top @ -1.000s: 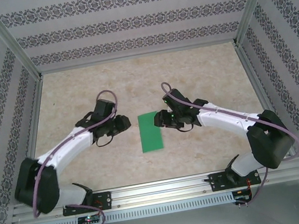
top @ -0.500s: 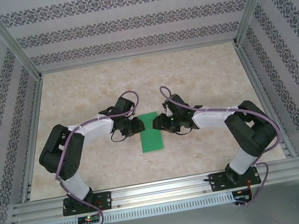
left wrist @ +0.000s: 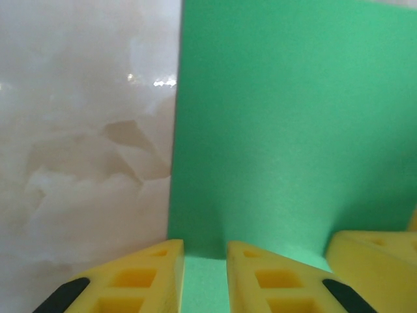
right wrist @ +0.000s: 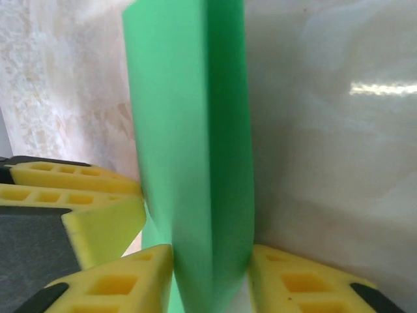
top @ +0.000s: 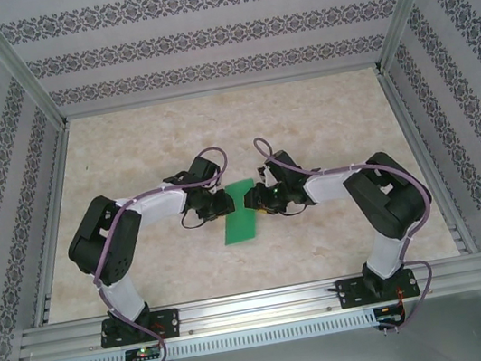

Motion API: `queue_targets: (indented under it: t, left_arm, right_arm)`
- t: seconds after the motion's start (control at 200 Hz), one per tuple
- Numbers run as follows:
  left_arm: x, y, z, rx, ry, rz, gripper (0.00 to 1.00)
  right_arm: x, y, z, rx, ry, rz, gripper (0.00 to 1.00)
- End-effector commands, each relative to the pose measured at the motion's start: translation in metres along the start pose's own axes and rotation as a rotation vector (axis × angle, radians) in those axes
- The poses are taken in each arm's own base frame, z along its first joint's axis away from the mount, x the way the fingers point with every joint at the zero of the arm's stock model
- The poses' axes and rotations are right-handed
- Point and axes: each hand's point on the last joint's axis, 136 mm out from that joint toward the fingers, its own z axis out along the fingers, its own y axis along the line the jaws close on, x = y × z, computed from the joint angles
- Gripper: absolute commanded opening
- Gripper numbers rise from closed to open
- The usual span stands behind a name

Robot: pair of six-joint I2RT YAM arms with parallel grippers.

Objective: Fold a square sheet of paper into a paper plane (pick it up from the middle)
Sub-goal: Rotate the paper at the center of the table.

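The square sheet of paper (top: 240,223) is bright green and shows as a narrow strip, lying askew at mid-table. My right gripper (top: 259,199) is at its right edge. In the right wrist view the paper (right wrist: 189,130) stands up in a ridge, pinched between that gripper's (right wrist: 212,251) yellow fingers. My left gripper (top: 222,203) faces it from the left. Its fingers (left wrist: 205,251) keep a narrow gap over the paper (left wrist: 287,130), with flat green in the gap and no pinch seen. Each wrist view catches the other gripper's fingers (right wrist: 85,215) (left wrist: 371,251) close by.
The beige marbled tabletop (top: 305,124) is boxed in by patterned walls and aluminium posts. A metal rail (top: 260,305) with both arm bases runs along the near edge. The two grippers stand almost tip to tip over the paper.
Both grippers have moved inward onto the paper. The right jaws have narrowed onto it. The paper has skewed and risen into a ridge, and both arms' elbows have drawn in.
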Motion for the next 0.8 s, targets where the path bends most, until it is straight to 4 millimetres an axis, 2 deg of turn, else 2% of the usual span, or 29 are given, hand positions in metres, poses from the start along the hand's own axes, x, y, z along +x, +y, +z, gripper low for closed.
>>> queue_targets:
  t: [0.0, 0.15, 0.245, 0.445, 0.629, 0.799]
  left_arm:
    - [-0.005, -0.013, -0.006, 0.022, -0.019, 0.059, 0.25]
    - [-0.004, -0.019, -0.028, 0.039, -0.077, 0.125, 0.33]
    - [0.005, -0.024, -0.043, 0.052, -0.117, 0.211, 0.38]
    - [0.049, -0.044, -0.065, 0.052, -0.168, 0.533, 0.49]
    - [0.097, -0.042, -0.055, -0.035, -0.151, 0.777, 0.56]
    - [0.118, -0.047, -0.040, -0.123, -0.172, 0.931, 0.59]
  right_arm:
    - [-0.012, 0.013, 0.002, -0.048, -0.012, -0.024, 0.27]
    - [-0.013, 0.011, -0.001, -0.040, -0.028, 0.009, 0.20]
    - [-0.015, 0.010, -0.003, -0.033, -0.043, 0.022, 0.15]
    - [-0.015, 0.009, -0.002, -0.024, -0.036, 0.039, 0.13]
    - [-0.015, 0.010, 0.002, -0.026, -0.020, 0.048, 0.13]
    - [-0.016, 0.012, 0.003, -0.027, -0.013, 0.051, 0.13]
